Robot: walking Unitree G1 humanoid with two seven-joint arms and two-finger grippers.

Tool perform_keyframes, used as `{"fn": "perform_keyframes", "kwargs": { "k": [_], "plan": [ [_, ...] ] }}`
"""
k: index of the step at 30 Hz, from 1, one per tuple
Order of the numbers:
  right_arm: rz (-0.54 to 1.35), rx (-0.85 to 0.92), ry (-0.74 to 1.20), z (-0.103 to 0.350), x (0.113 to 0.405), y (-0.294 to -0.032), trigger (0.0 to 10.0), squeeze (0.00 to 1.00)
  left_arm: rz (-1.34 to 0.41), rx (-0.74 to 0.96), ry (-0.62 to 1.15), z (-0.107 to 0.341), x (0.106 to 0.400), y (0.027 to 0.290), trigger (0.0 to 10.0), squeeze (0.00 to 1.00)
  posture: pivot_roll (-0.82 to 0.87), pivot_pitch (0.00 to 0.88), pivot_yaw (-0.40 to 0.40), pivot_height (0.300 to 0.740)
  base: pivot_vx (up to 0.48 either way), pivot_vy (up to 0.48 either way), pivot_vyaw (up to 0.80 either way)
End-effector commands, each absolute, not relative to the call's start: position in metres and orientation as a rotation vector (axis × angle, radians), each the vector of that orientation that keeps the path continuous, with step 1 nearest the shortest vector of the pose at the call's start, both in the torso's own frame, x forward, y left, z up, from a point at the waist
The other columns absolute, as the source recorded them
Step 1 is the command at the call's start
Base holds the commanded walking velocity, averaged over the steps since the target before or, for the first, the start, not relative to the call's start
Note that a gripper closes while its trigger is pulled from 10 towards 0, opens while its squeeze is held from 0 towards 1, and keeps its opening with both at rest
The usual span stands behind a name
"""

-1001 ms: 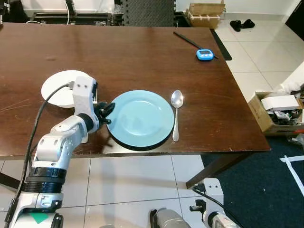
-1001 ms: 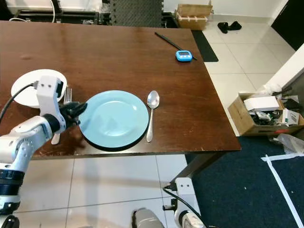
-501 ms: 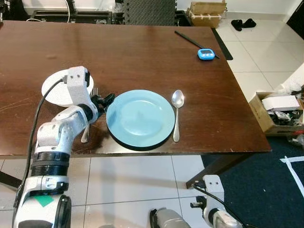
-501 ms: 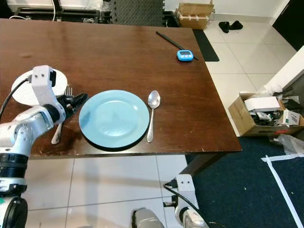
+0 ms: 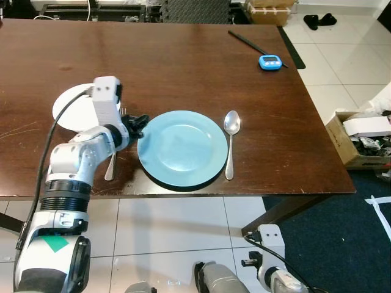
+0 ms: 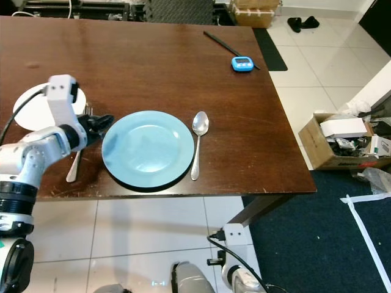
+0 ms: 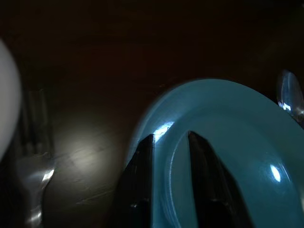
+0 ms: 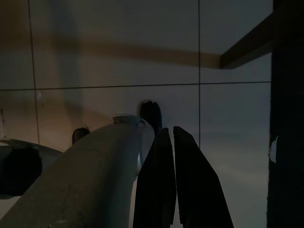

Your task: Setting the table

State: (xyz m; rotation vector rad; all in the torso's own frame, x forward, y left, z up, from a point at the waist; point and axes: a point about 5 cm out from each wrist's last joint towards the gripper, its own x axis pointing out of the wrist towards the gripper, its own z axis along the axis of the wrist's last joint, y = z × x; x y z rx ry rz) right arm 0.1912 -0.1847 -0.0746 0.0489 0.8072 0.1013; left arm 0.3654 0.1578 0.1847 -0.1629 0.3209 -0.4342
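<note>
A round blue plate (image 5: 182, 148) sits near the front edge of the dark wooden table (image 5: 183, 73). A spoon (image 5: 230, 143) lies just to its right, and a fork (image 5: 112, 165) lies just to its left. My left gripper (image 5: 137, 122) hovers at the plate's left rim, beside the fork's tines. In the left wrist view its fingers (image 7: 142, 180) stand slightly open above the plate's rim (image 7: 223, 156) with nothing between them. My right gripper (image 8: 169, 129) hangs shut below the table, over the tiled floor.
A small white plate (image 5: 70, 110) lies behind my left arm. A blue timer (image 5: 269, 61) and a black stick (image 5: 247, 41) rest at the table's far right. A cardboard box (image 5: 366, 137) of clutter stands on the floor to the right.
My left arm has hardly moved from the spot left of the plate, beside the fork that already lay there. The camera has shifted a little.
</note>
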Motion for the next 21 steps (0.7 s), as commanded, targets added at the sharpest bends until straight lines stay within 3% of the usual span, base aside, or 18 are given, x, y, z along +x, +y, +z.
{"fn": "perform_keyframes", "kwargs": {
  "k": [1, 8, 11, 21],
  "plan": [
    [0.09, 0.046, 0.837, -0.079, 0.182, -0.189, 10.0, 0.0, -0.555, -0.107, 0.296, 0.192, 0.365, 0.143, 0.0, 0.0, 0.03, 0.125, -0.006, 0.74, 0.0, 0.0, 0.0],
    [0.09, 0.037, 0.836, -0.078, 0.184, -0.193, 10.0, 0.0, -0.67, 0.124, 0.329, 0.187, 0.363, 0.134, 0.0, 0.0, 0.02, 0.12, -0.014, 0.74, 0.0, 0.0, 0.0],
    [0.092, 0.027, 0.832, -0.077, 0.185, -0.195, 10.0, 0.0, -0.63, 0.317, 0.336, 0.181, 0.367, 0.14, 0.0, 0.0, 0.03, 0.113, -0.024, 0.74, 0.0, 0.0, 0.0],
    [0.096, 0.023, 0.829, -0.076, 0.187, -0.194, 10.0, 0.0, -0.548, 0.536, 0.341, 0.171, 0.374, 0.15, 0.0, 0.0, 0.03, 0.104, -0.028, 0.74, 0.0, 0.0, 0.0]
  ]
}}
